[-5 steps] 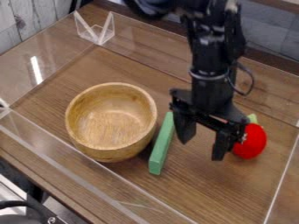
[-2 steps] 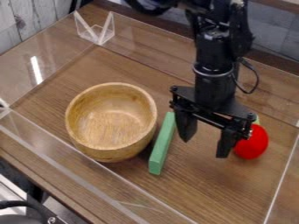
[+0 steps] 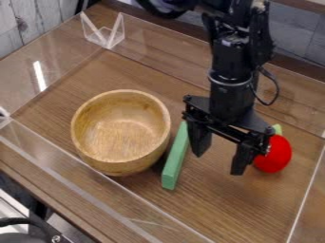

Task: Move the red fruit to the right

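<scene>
The red fruit is a small bright red ball lying on the wooden table at the right, near the clear side wall. My black gripper hangs straight down just left of it, open, with nothing between its fingers. One finger stands right beside the fruit's left side and partly covers it; whether it touches I cannot tell. The other finger comes down next to a green block.
A wooden bowl sits empty left of the gripper. A long green block lies between the bowl and the gripper. Clear plastic walls ring the table. A clear folded stand sits at the back left.
The gripper has stayed over the same spot, with only a slight twist of its fingers. The red fruit, bowl and green block lie where they were.
</scene>
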